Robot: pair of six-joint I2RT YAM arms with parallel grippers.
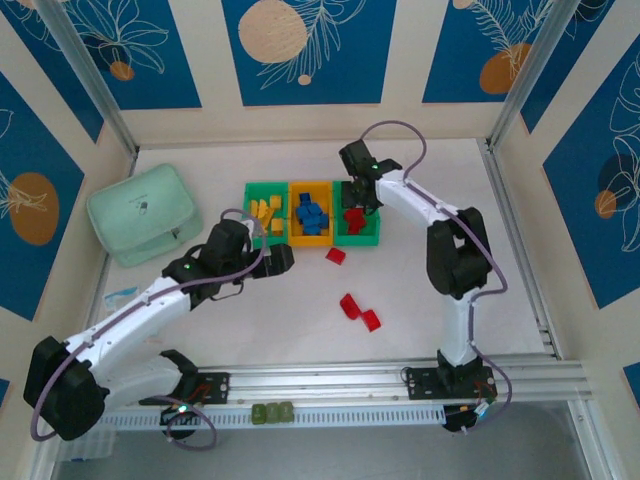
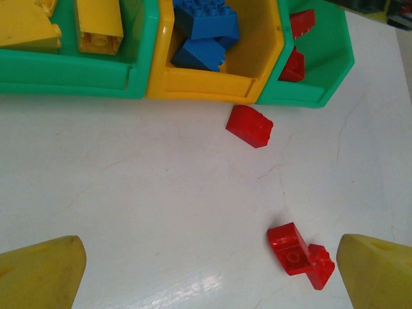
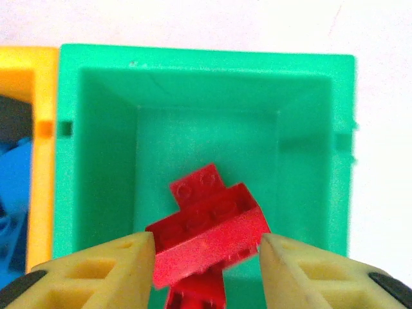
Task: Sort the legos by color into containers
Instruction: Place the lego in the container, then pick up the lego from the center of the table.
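At far left a pale mint box (image 1: pixel 140 213) sits well apart from the work. The left gripper (image 1: pixel 278 258) hovers just in front of the left green bin (image 1: pixel 250 188), jaws spread wide and holding nothing. Its wrist view puts the yellow fingers (image 2: pixel 40 273) at the lower corners with bare table (image 2: pixel 129 193) between them, and two loose red bricks (image 2: pixel 293 250), touching each other, just inside the right-hand finger. A single red brick (image 2: pixel 250 125) lies nearer the bins, just in front of where the orange bin (image 2: pixel 193 87) meets the right green bin (image 2: pixel 322 84). Yellow bricks (image 1: pixel 265 213) lie in the left green bin, blue bricks (image 1: pixel 312 215) in the orange one. The right gripper (image 3: pixel 206 261) hangs over the right green bin, jaws partly apart, with a tilted red brick (image 3: pixel 209 232) lying below them on the pile in the bin. Another red brick (image 3: pixel 196 183) lies beneath it on the bin floor; from above, the gripper covers only the back part of that bin. Olive blocks (image 1: pixel 272 412) rest at the near edge, between the arm bases
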